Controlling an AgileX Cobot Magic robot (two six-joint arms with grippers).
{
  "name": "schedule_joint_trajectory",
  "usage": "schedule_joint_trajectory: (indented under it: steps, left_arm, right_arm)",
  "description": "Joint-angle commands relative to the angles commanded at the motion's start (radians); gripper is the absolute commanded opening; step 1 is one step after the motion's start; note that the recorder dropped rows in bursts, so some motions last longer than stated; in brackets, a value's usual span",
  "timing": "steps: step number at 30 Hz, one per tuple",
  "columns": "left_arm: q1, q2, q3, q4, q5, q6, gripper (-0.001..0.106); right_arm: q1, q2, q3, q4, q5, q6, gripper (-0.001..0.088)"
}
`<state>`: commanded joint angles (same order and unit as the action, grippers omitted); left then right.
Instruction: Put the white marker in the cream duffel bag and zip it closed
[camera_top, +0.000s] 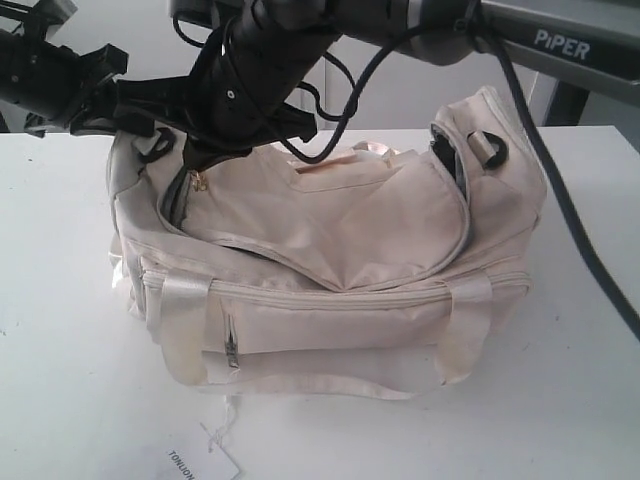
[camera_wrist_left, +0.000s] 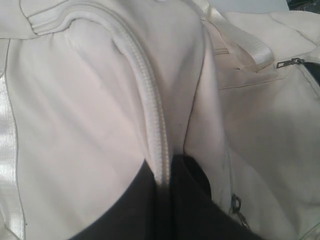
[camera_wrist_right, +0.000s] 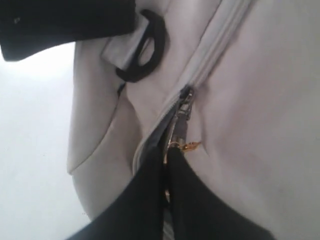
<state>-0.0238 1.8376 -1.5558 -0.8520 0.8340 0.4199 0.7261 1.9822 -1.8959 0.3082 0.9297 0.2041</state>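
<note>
At the bag's end nearest the desk's left edge, the right gripper (camera_wrist_right: 166, 159), its arm stretched across the middle, was closed on the zip pull (camera_wrist_right: 180, 117). Its fingers pinched the hanging tab just under the slider, and the gold ring charm (camera_wrist_right: 190, 146) poked out beside them. The left gripper (camera_wrist_left: 165, 175) was also closed, clamped over the raised zip ridge (camera_wrist_left: 150, 110) of the cream duffel bag (camera_top: 380, 230), on the same end as the black D-ring (camera_wrist_right: 147, 50).

Main zip: open along the curved flap, with dark lining showing in the gap.

White marker: not visible in any view, so I could not tell whether it lay inside the bag. None was seen on the desk (camera_top: 60, 350); only a paper tag (camera_top: 205, 462) lay by the near edge.

Handling, as judged:
- The bag looked soft, limp and light. The fabric would likely bunch and travel with the slider unless anchored, so the left pinch on the seam behind the slider seemed a sound counter-hold.
- The pull tab was small and probably slick. It would be best held close to the slider and drawn along the line of the teeth, following the curve rather than lifting.
- The shiny webbing handles (camera_top: 185, 320) looked slippery, so a poor place to grip.
- Risks: lining snagging in the slider at the bend, or the tab slipping from the pads.
- The marker, if it needs handling, should be light, stiff, smooth and prone to roll. It would be best taken across the barrel at mid-length.
</note>
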Motion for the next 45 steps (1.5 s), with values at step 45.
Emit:
schedule_joint_trajectory:
  steps: [45]
  left_arm:
    - [0.000, 0.038, 0.000, -0.051, -0.049, -0.002, 0.000]
  right_arm:
    - [-0.008, 0.017, 0.000, 0.016, 0.063, -0.239, 0.0001]
